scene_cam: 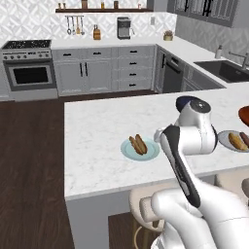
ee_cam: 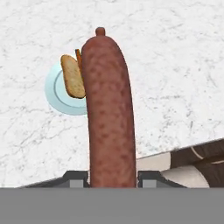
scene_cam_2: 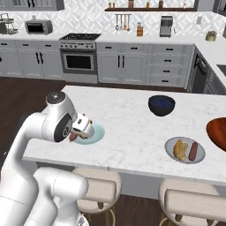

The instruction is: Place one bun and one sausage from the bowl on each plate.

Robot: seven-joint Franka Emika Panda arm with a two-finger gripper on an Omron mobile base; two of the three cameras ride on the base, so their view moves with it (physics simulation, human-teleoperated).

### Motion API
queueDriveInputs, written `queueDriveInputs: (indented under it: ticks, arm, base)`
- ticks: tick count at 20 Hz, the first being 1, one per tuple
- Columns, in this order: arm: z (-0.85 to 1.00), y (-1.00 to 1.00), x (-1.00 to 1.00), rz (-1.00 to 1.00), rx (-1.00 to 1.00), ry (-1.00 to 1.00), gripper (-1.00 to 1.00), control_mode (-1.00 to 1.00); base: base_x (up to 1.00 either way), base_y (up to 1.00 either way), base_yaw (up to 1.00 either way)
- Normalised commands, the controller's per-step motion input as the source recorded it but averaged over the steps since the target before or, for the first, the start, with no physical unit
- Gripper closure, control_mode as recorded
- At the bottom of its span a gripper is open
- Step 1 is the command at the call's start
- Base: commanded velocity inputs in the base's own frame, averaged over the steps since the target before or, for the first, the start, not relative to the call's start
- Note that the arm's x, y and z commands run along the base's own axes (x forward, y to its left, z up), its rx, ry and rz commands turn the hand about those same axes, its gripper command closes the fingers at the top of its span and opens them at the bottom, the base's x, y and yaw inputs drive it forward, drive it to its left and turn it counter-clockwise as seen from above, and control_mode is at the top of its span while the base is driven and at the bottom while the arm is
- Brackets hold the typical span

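Gripper [ee_cam: 111, 178] was clenched on a sausage [ee_cam: 109, 109]. Both dark finger tips [ee_cam: 77, 177] pressed its lower end from either side. The sausage stood out lengthwise along the gripper, its knotted tip farthest from the hand.

Teal plate [scene_cam_2: 96, 132] lay on the white marble counter [scene_cam_2: 128, 128], near the front edge. In the right base view the hand sat just over the plate's left rim, with a dark red end showing below it. Whether the sausage touched the plate could not be told. In the hand view the plate lay past the sausage on its left side, partly covered by it.

A bun [ee_cam: 73, 76] rested on the teal plate. A thin orange-brown strip ran along its side, and what that was could not be made out. The left base view showed tan and brown pieces lying together on this plate.

Grey plate [scene_cam_2: 201, 155] sat well apart to the right on the same counter. It carried a second bun [scene_cam_2: 179, 149] and a second sausage [scene_cam_2: 193, 151], side by side and just apart.

Red bowl [scene_cam_2: 217, 131] stood beyond the grey plate at the right edge, cut off by the frame, so its contents could not be seen. Blue bowl [scene_cam_2: 161, 106] stood farther back, between the two plates.

Two round stools [scene_cam_2: 99, 187] were tucked under the counter's front edge.
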Motion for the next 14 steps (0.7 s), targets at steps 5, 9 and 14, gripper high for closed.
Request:
queueDriveInputs:
  ticks: [5, 9, 14]
  arm:
    - [-0.34, -0.05, 1.0, 0.31, 0.0, 0.1, 1.0, -1.0]
    - [-0.51, -0.03, 1.0, 0.34, 0.0, 0.15, 1.0, -1.0]
    - [-0.46, 0.0, 0.97, 0.06, -0.06, 0.06, 1.0, -1.0]
  base:
    - [0.0, 0.0, 0.0]
    - [0.0, 0.0, 0.0]
    - [0.0, 0.0, 0.0]
